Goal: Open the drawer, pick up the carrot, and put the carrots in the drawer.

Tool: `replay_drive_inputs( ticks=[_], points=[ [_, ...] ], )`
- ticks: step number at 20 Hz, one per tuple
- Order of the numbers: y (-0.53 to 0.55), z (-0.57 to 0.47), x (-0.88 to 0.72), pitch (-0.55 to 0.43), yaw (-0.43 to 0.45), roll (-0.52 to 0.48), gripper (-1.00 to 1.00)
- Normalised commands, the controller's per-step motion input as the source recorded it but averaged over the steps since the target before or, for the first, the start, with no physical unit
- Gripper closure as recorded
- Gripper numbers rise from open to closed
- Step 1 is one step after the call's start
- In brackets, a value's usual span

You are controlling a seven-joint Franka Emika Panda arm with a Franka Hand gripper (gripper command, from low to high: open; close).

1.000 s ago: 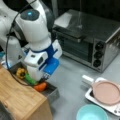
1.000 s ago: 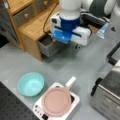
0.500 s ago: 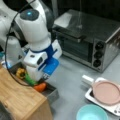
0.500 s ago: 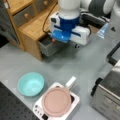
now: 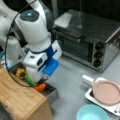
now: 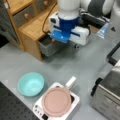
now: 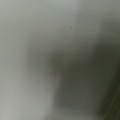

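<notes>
On the grey desk (image 5: 70,82) the drawer (image 5: 51,93) stands open beside the wooden cabinet (image 5: 20,100). The carrot (image 5: 40,87) lies inside it, under the end effector (image 5: 37,81), which is fully open.

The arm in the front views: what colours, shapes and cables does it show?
In both front views the arm has rounded glossy white shells with dark joints and, in one of them, a small blue light on top. A thin black cable loops beside it. A bright blue block sits above the gripper.
</notes>
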Motion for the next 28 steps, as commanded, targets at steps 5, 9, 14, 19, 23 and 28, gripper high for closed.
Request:
replay_drive_inputs(
  ticks=[5,9,14,19,23,28],
  points=[
    [-0.33,0.15,0.16,0.223,0.192,-0.054,-1.0],
    [-0.27,0.17,0.18,0.227,0.194,-0.043,-1.0],
    [-0.22,0.16,0.2,0.219,0.191,-0.037,-1.0],
    [-0.2,0.16,0.21,0.212,0.193,-0.04,-1.0],
    [-0.23,0.16,0.2,0.216,0.213,-0.047,-1.0],
    [-0.26,0.17,0.19,0.219,0.221,-0.054,-1.0]
  ],
)
